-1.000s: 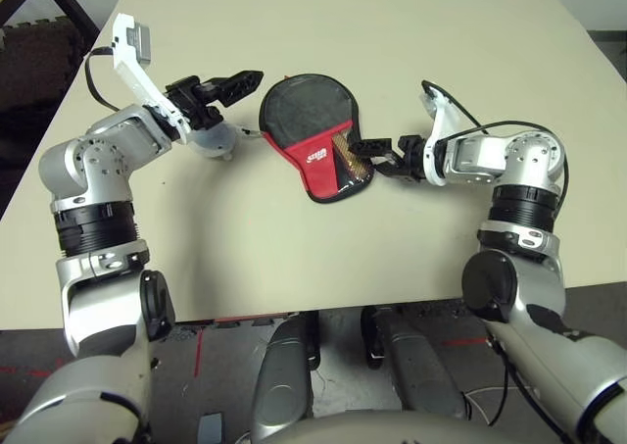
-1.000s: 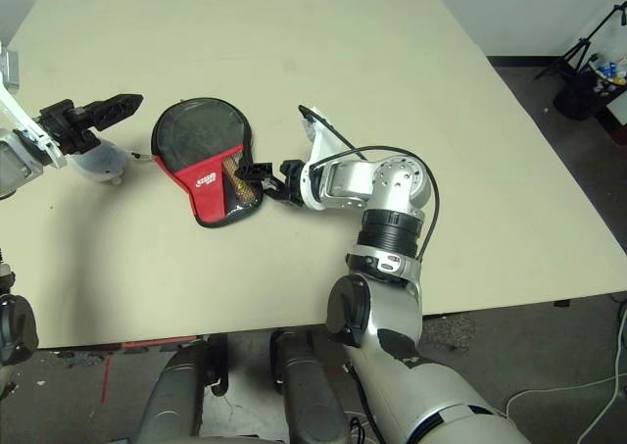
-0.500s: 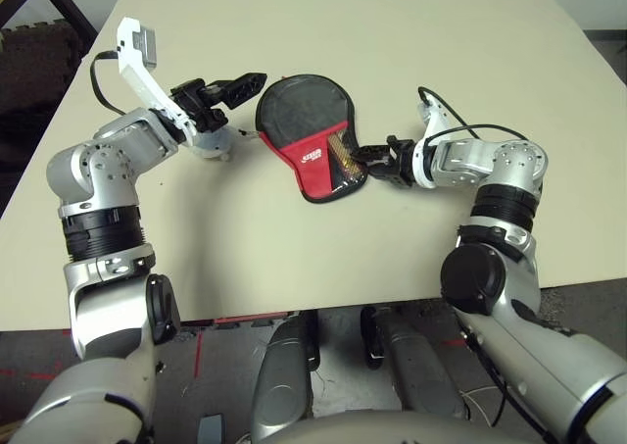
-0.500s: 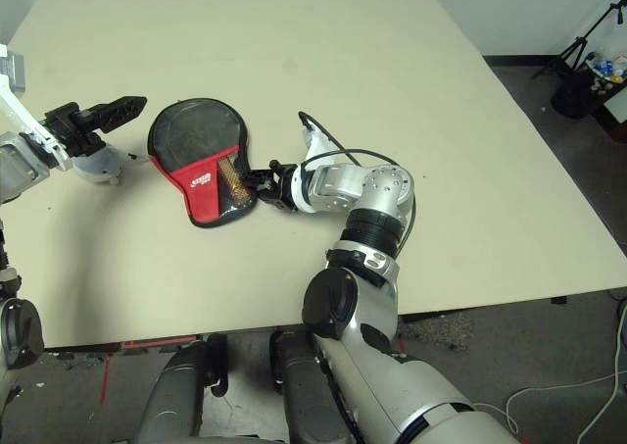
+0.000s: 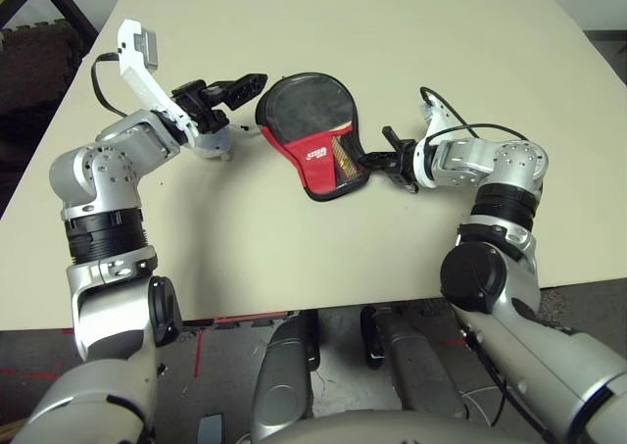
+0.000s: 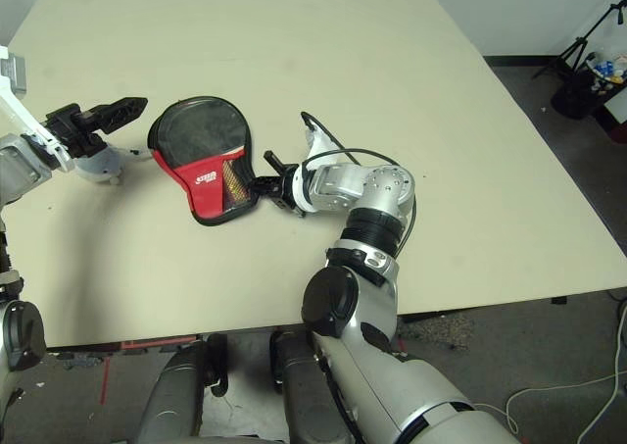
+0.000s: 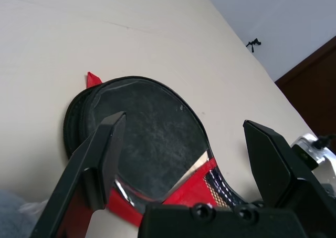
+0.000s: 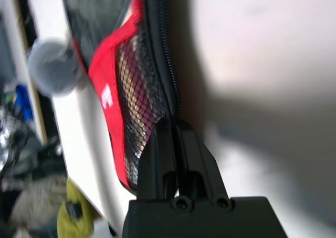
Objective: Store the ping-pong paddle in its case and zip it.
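We are seeing the table carrying the case near its middle, with the ping-pong paddle lying inside. Our left gripper is hovering wide open beside the case's round end. Our right gripper is pinching the case's zipper rim at its narrow end.

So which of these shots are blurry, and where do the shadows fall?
Right wrist view: soft overall, the case and background smeared, with a broad dark shadow on the table beside the shut right end effector. Left wrist view: the case is fairly crisp, the near fingers loom large. Eye views: evenly lit, faint shadows under the arms.
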